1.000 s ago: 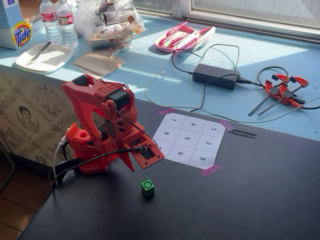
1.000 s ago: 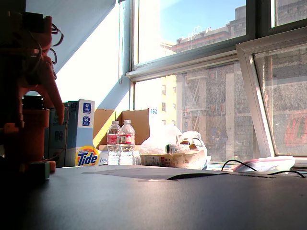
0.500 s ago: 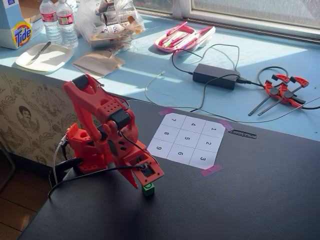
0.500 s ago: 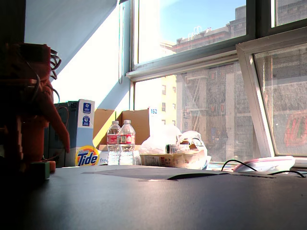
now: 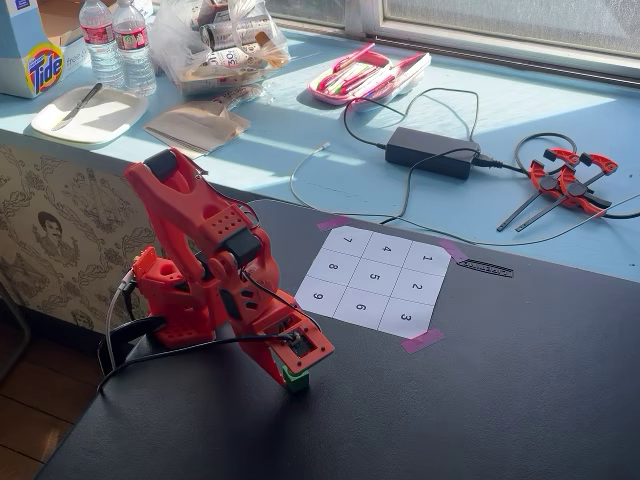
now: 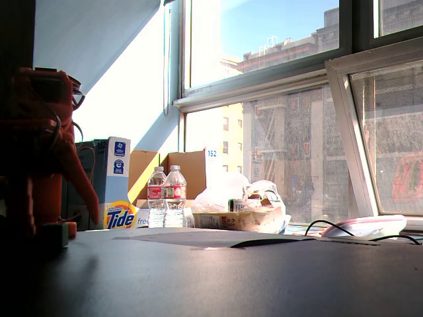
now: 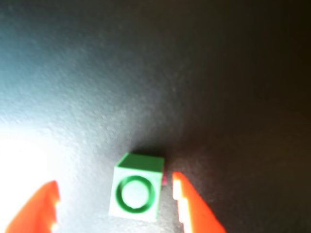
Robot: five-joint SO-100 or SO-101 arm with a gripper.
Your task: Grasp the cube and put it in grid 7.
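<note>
Now the cube (image 7: 135,192) sits between the spread-apart gripper (image 7: 115,204) fingers (nearer the right one)

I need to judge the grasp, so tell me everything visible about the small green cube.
The small green cube is bright, matte and plastic-looking, with a darker green ring on its top face. It sits flat on the dark table, well short of the white numbered grid sheet. In the wrist view it lies between the open red gripper's fingertips, much closer to the right one; contact cannot be told. In a fixed view the gripper mostly hides it.
</note>
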